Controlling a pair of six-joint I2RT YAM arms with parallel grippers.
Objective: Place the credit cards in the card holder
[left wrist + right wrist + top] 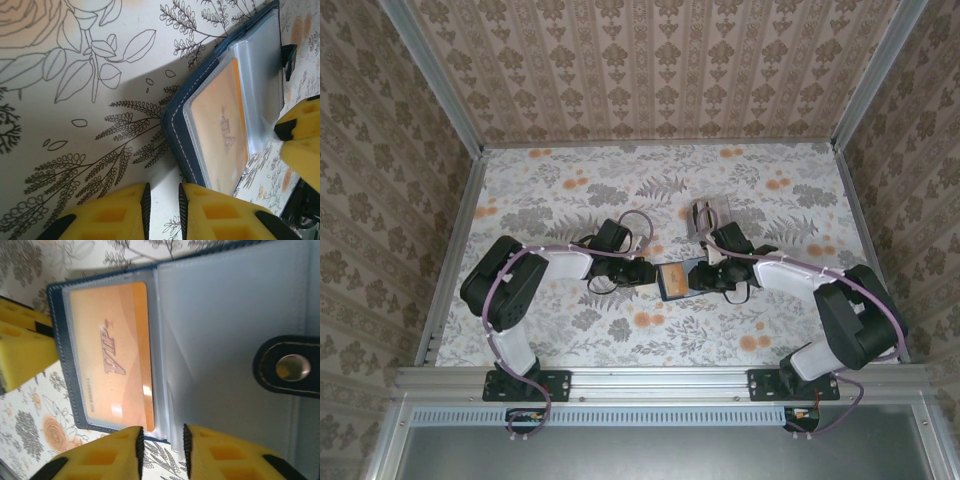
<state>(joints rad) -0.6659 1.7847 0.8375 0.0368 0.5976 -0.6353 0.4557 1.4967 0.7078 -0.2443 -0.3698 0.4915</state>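
**Card holder** [235, 300]. Navy, leather-like folding cover with pale stitching along the rim and rounded corners. Lies open on the cloth at mid-table, between the two grippers. Lined with clear, glossy plastic sleeves, faintly clouded, one leaf raised off the rest.

**Snap tab** [292, 367]. Navy strap with a rounded end, a stitched border and a round metal stud at its centre. Reaches in over the sleeves from one edge.

**Gold-orange card** [112, 355]. Thin rigid plastic with rounded corners, "VIP" in metallic script and a small printed number along one long edge. Sits fully inside a sleeve, in the half of the holder nearer the left gripper.

**Loose credit cards** [706, 215]. Small grey-beige stack, thin and rectangular. Rests on the cloth farther back, beyond the right wrist and apart from the holder. Count not legible.

**Left gripper** [162, 192]. Yellow moulded fingers with recessed pockets and black ribbed pads. Stands at the holder's stitched edge, fingers parted by a narrow slit with bare cloth showing through and nothing pinched.

**Right gripper** [162, 435]. Same yellow fingers and black pads. Part open and closing on the free edge of a clear sleeve, at the holder's opposite side.

**Table cloth** [570, 190]. Pale and matte, printed with grey ferns, outlined leaves and orange blooms.

**Surround.** Beige panels [660, 70] with a wallpaper-like pattern, framed by aluminium rails [450, 250].
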